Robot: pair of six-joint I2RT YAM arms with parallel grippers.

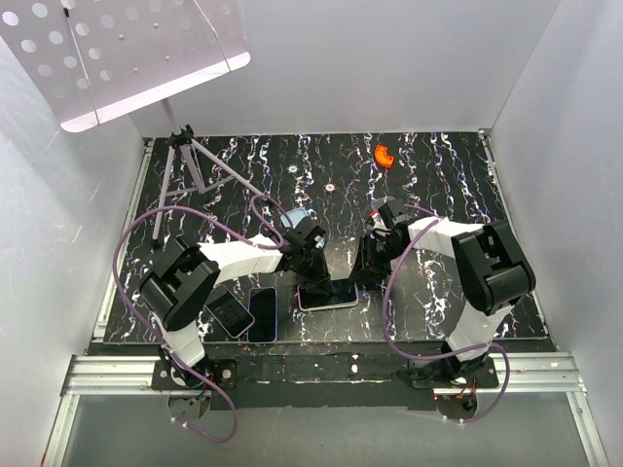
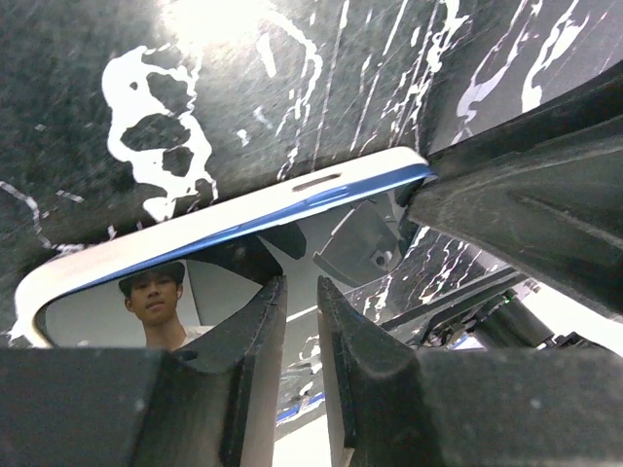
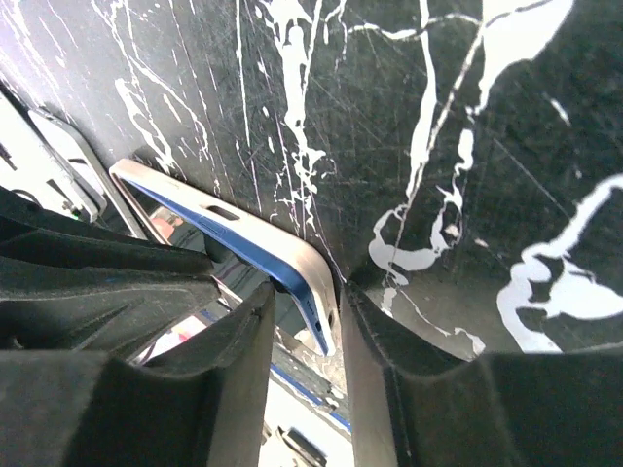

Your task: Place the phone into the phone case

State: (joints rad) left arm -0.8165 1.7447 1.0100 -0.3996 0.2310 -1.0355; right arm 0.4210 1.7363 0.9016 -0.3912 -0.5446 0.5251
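Observation:
A blue-edged phone [image 1: 327, 295] lies screen up near the table's front, seated in a white phone case [image 2: 195, 229]. In the left wrist view the phone's blue edge [image 2: 292, 207] runs just inside the case rim. My left gripper [image 1: 313, 261] is at the phone's left end; its fingers [image 2: 253, 341] are almost together and rest tip-down on the glossy screen. My right gripper [image 1: 368, 265] is at the right end. Its fingers [image 3: 389, 341] straddle the case corner [image 3: 321, 292], one on the screen side and one against the case's outer wall.
Two more dark phones [image 1: 231, 311] [image 1: 263, 313] lie at the front left under my left arm. A small tripod [image 1: 195, 165] stands at the back left. An orange object [image 1: 384, 156] lies at the back. White walls enclose the table.

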